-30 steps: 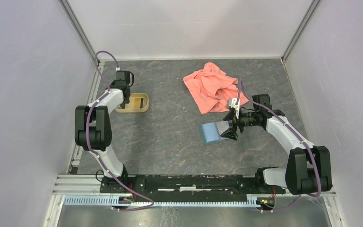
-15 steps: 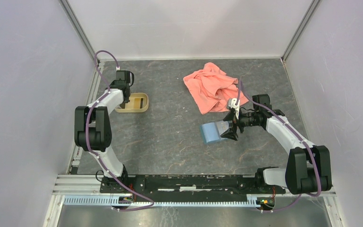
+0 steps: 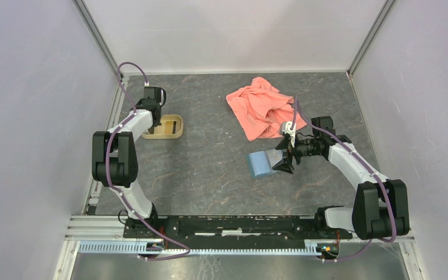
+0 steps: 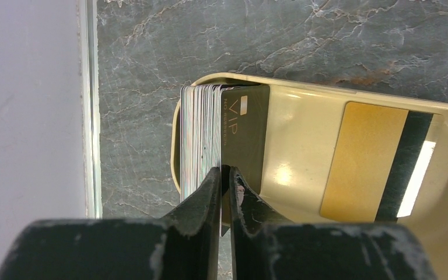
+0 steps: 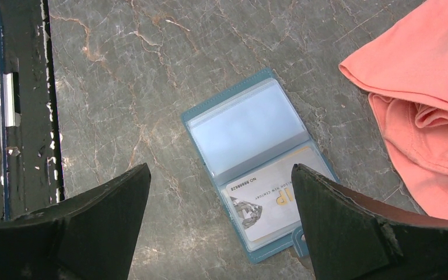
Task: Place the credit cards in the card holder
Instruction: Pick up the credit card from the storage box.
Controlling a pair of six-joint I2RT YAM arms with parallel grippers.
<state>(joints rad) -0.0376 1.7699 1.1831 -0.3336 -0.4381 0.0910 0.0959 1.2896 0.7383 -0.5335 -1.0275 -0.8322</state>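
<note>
Little movement. Left gripper (image 4: 224, 175), left side, clenched on credit cards (image 4: 201, 131) in tray (image 4: 309, 134); right gripper (image 5: 220, 169) released above card holder (image 5: 245, 125); transfer pending.

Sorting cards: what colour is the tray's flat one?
The card is gold, black-striped; left wrist view.

The table top (image 3: 210, 175) is dark grey, with thin pale and rusty lines like stone. Three plain pale walls stand around it: the left wall (image 3: 29, 116), the back wall (image 3: 233, 29) and the right wall (image 3: 426, 87). Metal posts (image 3: 97, 36) lean up in the back corners. A silver rail (image 3: 239, 248) runs along the near edge. The light is soft.
</note>
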